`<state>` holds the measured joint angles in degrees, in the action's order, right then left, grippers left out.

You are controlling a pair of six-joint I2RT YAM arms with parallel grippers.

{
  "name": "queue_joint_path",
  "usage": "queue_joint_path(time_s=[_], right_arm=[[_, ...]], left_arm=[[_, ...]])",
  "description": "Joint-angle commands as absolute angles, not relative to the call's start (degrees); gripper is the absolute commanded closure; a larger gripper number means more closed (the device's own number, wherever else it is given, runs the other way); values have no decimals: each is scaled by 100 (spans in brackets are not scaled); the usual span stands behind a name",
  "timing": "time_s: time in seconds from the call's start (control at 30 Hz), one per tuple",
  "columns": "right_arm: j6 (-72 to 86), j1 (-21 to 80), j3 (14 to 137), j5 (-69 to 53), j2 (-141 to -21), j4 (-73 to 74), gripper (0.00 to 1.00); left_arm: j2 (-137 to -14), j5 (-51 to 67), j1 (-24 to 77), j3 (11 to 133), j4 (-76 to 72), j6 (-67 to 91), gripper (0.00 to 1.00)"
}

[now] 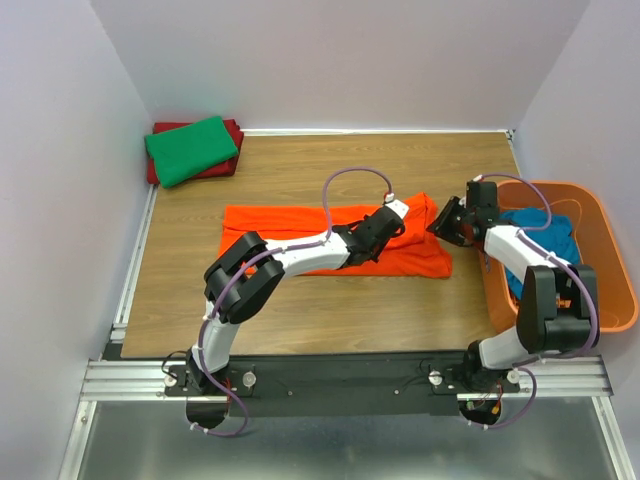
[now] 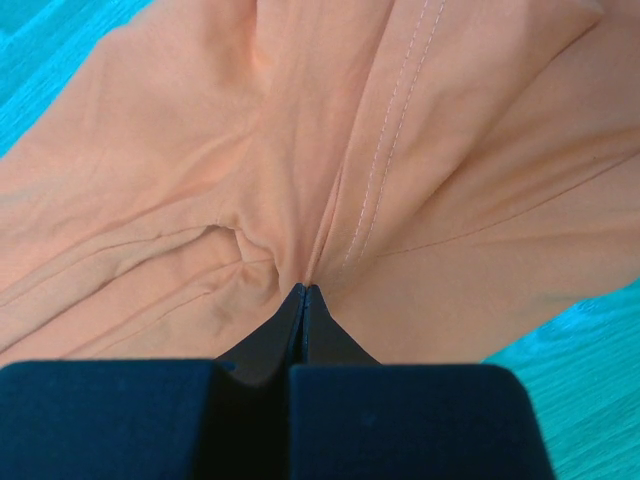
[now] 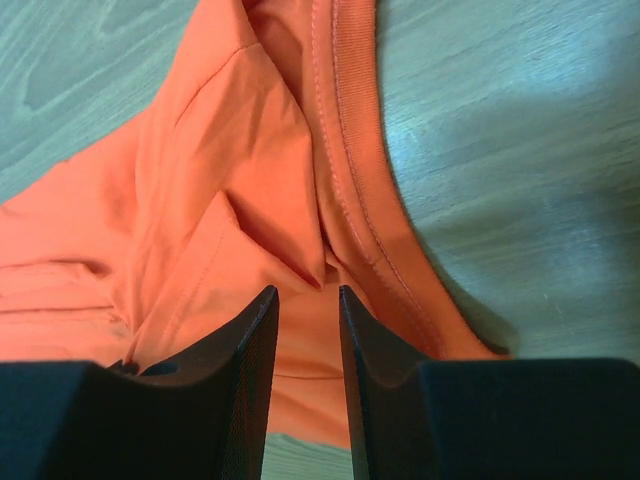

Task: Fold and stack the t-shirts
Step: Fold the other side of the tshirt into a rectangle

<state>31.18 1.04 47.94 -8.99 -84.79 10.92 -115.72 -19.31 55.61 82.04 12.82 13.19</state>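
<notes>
Pale lilac walls (image 1: pixel 350 60); wooden tabletop (image 1: pixel 330 310); aluminium rail (image 1: pixel 120 375)

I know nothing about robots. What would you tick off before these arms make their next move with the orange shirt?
1. Left gripper pinching the orange t-shirt: ok, jaws shut on a bunched fold.
2. Right gripper gripping cloth: not ok, jaws apart beside the collar.
3. Shirt lying flat: not ok, wrinkled at its right end.
4. Stack ready: ok, green t-shirt folded on dark red t-shirt, far left corner.
5. Teal t-shirt in the basket: ok.
</notes>
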Motion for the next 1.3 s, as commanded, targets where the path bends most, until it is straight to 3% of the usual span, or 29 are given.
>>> queue_joint_path(time_s=[0.0, 0.8, 1.07, 1.27], right_arm=[[3094, 176, 5053, -1134, -8735, 871, 63], [3129, 773, 5722, -949, -9993, 475, 61], [3138, 765, 5432, -932, -9589, 457, 91], [3129, 773, 5090, -914, -9107, 466, 96]], left_arm=[[-11434, -1934, 5599, 8165, 1134, 1195, 100], [-11558, -1811, 5581, 8288, 1125, 1204, 99], [-11558, -1793, 5546, 8279, 1134, 1230, 99], [-11558, -1758, 5502, 8297, 1169, 1257, 99]])
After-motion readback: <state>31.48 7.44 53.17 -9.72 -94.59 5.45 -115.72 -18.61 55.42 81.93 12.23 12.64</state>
